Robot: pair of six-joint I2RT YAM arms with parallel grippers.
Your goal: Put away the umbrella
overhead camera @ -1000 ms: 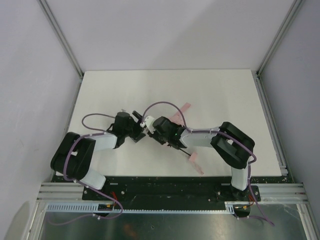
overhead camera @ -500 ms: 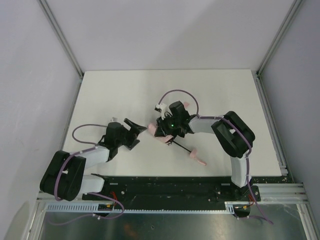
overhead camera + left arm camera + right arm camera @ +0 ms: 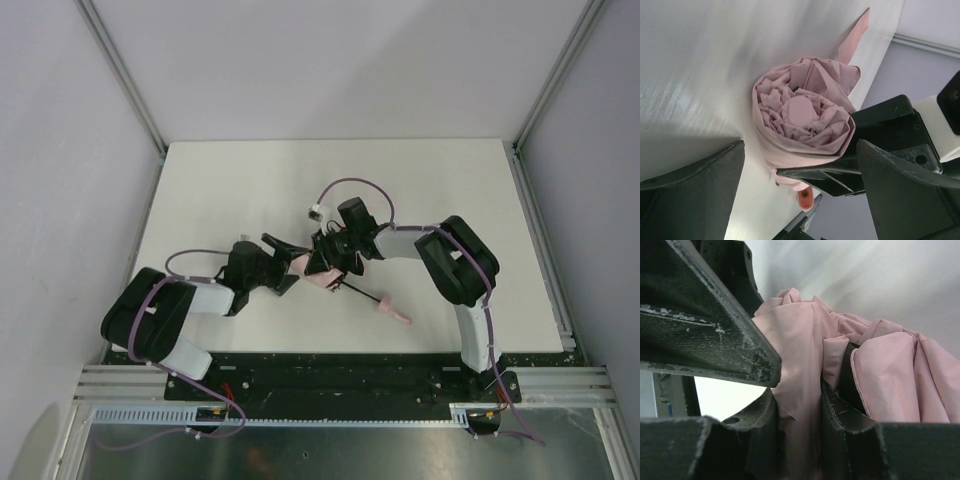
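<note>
The umbrella (image 3: 314,274) lies folded mid-table, its pale pink fabric rolled up. Its thin black shaft (image 3: 360,294) runs right and toward the near edge to the small pink handle (image 3: 394,313). My right gripper (image 3: 326,258) is shut on a fold of the pink fabric (image 3: 800,390), pinched between its fingers (image 3: 842,430). My left gripper (image 3: 286,262) is open, with the rolled end of the umbrella (image 3: 802,117) just ahead of its spread fingers (image 3: 695,182). A pink strap (image 3: 856,36) trails behind the roll.
The white table (image 3: 220,190) is bounded by grey walls and metal rails on the left, right and back. The two arms meet near the table's middle, fingers close together; the left gripper's finger (image 3: 705,315) crosses the right wrist view.
The left gripper drew back, then came right again up to the umbrella's rolled end. The right gripper turned with the fabric, and the handle swung a little farther from the near edge.
</note>
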